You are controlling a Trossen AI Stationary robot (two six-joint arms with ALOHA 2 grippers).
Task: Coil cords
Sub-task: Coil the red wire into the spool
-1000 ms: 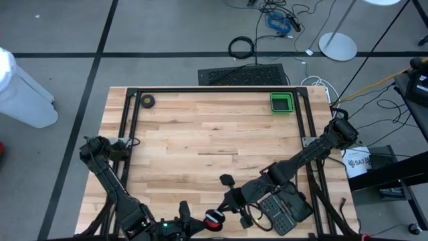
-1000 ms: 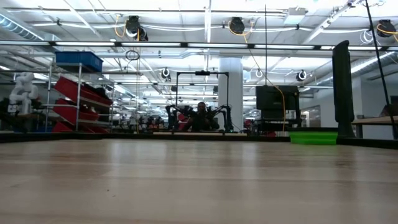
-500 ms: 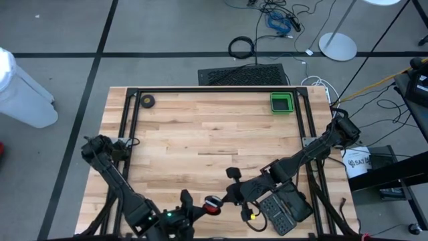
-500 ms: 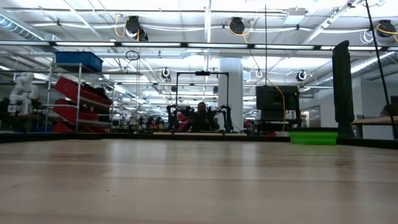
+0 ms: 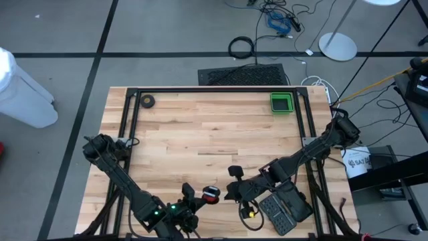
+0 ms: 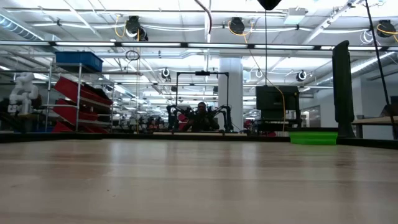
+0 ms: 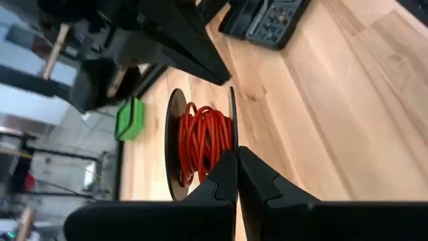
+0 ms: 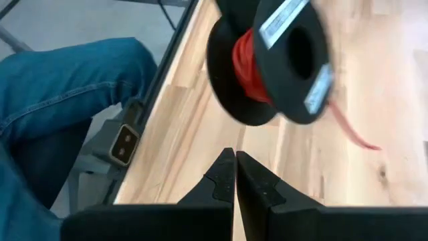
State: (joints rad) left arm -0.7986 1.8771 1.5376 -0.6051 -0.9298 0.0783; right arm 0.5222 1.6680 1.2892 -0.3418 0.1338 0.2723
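Left pincer (image 7: pixel 236 175) closed, fingertips pinched at rim of reel (image 7: pixel 200 144) wound with red cord (image 7: pixel 204 144); whether it grips flange unclear. Right pincer (image 8: pixel 235 175) closed, empty, reel (image 8: pixel 271 63) just beyond tips. Reel (image 5: pixel 211 194) between both pincers, near tabletop (image 5: pixel 200 134) front edge. Risk: loose cord tail (image 8: pixel 351 130) snags, coil unwinds; thin-edge hold slips, reel drops.

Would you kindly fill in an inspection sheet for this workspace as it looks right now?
Surface: wooden table, mostly bare.
Job's things: black reel wound with red cord, loose end trailing, near the front edge.
Clutter: green tray, black roll, at the far corners.
Grippers: left gripper shut, beside the reel; right gripper shut, empty.
Cables: black ring, tangled leads on the floor.
Surroundings: a person's jeans beside the table.
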